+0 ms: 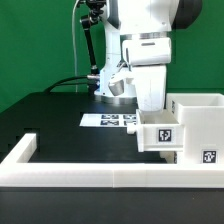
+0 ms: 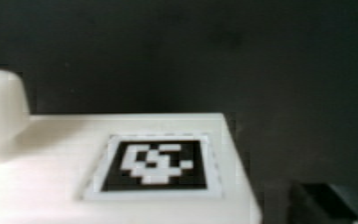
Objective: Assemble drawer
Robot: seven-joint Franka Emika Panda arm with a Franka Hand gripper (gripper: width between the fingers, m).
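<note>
In the exterior view my gripper (image 1: 150,108) comes straight down onto a small white tray (image 1: 160,133) with a square tag on its near face. The tray is held off the table, its right end against the tall white housing (image 1: 200,115), which carries a tag low on its front. The fingers are mostly hidden behind the tray. In the wrist view a white tagged surface (image 2: 158,162) fills the lower half, with one dark fingertip (image 2: 336,205) beside its edge. A second tray is not clearly visible.
The marker board (image 1: 108,120) lies flat on the black table behind the tray. The long low white border wall (image 1: 90,177) runs along the front and turns back at the exterior view's left. A black cable hangs behind the arm.
</note>
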